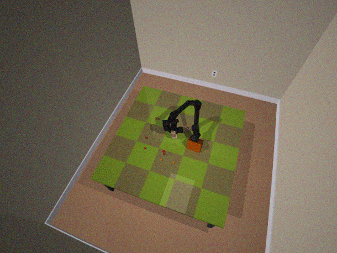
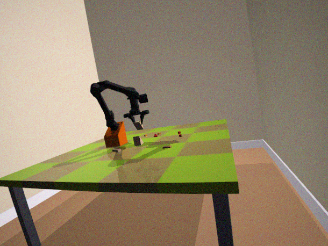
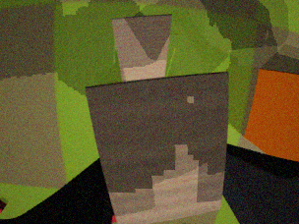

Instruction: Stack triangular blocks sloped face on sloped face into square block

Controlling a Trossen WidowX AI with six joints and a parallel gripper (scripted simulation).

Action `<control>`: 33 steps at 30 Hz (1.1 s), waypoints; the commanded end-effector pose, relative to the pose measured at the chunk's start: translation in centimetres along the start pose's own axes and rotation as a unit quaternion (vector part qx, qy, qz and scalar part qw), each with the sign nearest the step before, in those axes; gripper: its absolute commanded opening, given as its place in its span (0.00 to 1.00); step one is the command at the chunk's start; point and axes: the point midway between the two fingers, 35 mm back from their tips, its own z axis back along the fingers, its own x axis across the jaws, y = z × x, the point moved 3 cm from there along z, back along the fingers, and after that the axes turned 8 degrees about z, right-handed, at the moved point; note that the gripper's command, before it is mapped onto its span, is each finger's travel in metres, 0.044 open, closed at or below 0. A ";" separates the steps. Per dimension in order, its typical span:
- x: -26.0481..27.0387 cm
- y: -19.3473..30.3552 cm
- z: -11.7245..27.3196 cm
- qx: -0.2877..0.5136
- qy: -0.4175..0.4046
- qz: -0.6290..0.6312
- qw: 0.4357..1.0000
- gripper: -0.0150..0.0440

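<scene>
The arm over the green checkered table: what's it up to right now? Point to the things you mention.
The arm's hand (image 1: 175, 133) (image 2: 138, 121) is shut on one triangular block (image 2: 138, 125) (image 3: 162, 133), holding it tilted in the air. The other triangular block (image 2: 137, 140) (image 3: 143, 49) stands on the table (image 1: 130, 178) (image 2: 199, 167), below the held one and not touching it. So the two are not yet joined into a square block, and the hand has still to lower, place and let go.

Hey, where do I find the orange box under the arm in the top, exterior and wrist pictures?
Top: the orange box is just right of and below the center.
Exterior: left of center, on the table.
Wrist: at the right edge, cut off by the frame.
Shared landmark: the lower triangular block, left of the box in top and wrist, right in exterior.
</scene>
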 end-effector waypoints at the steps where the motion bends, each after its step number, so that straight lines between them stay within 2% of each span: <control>1: -0.2 -0.8 -1.7 -0.002 -0.001 0.000 1.000 0.25; 7: -0.6 -2.0 -4.1 -0.006 0.000 0.000 1.000 0.25; 13: -0.9 -2.0 -4.5 -0.006 0.001 0.000 1.000 0.25; 21: -1.0 -3.1 -7.1 -0.007 0.001 0.000 1.000 0.25; 33: -1.0 -3.1 -7.1 -0.010 -0.001 -0.002 1.000 0.25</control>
